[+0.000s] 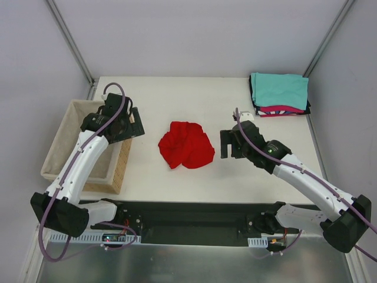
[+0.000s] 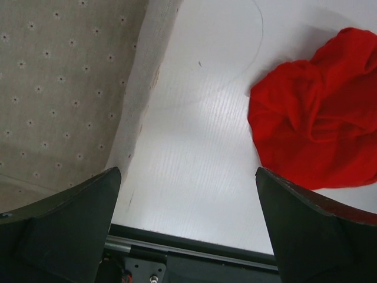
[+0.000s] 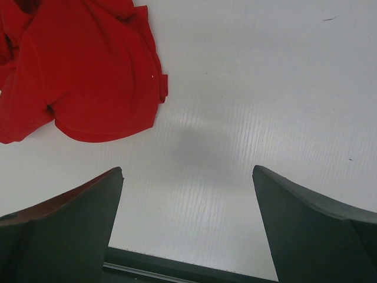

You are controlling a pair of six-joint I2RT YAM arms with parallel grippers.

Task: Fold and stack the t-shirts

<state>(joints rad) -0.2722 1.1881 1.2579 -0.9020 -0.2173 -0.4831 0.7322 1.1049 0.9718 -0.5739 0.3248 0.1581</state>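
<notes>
Arm bases: both are fixed at the near edge of the table [image 1: 177, 94], left arm on the left, right arm on the right.

Left gripper [image 1: 134, 125]: it hangs over the far right corner of the basket [image 1: 56, 147]. Its fingers stand wide apart and grip nothing. In the left wrist view [image 2: 187, 174], the table [image 2: 194, 135] shows between the fingers, the basket lining [image 2: 59, 88] lies to the left, and the red shirt [image 2: 318, 124] is ahead to the right.

Right gripper [image 1: 227, 144]: it hangs over the table just right of the red shirt [image 1: 186, 145], apart from it. Its fingers are spread wide and clamp nothing. In the right wrist view [image 3: 187, 171], bare table [image 3: 265, 88] lies between the fingers and the red shirt [image 3: 88, 71] sits ahead to the left.

Red shirt: it lies crumpled and unfolded in a loose heap on the middle of the table, between the two grippers. Neither gripper touches it.

Basket: woven, with a pale dotted lining. It stands at the left side of the table, well apart from the red shirt.

Stack [image 1: 280, 97]: folded shirts sit at the far right corner of the table, well apart from both grippers.

Stack, top layer: teal shirt [image 1: 279, 88], folded flat.

Stack, lower layer: pink shirt [image 1: 283, 109], with only its near edge showing under the teal one.

Stack, dark layer: a dark edge [image 1: 254, 99] shows along the left side. It appears to be a black shirt, but too little shows to confirm this.
</notes>
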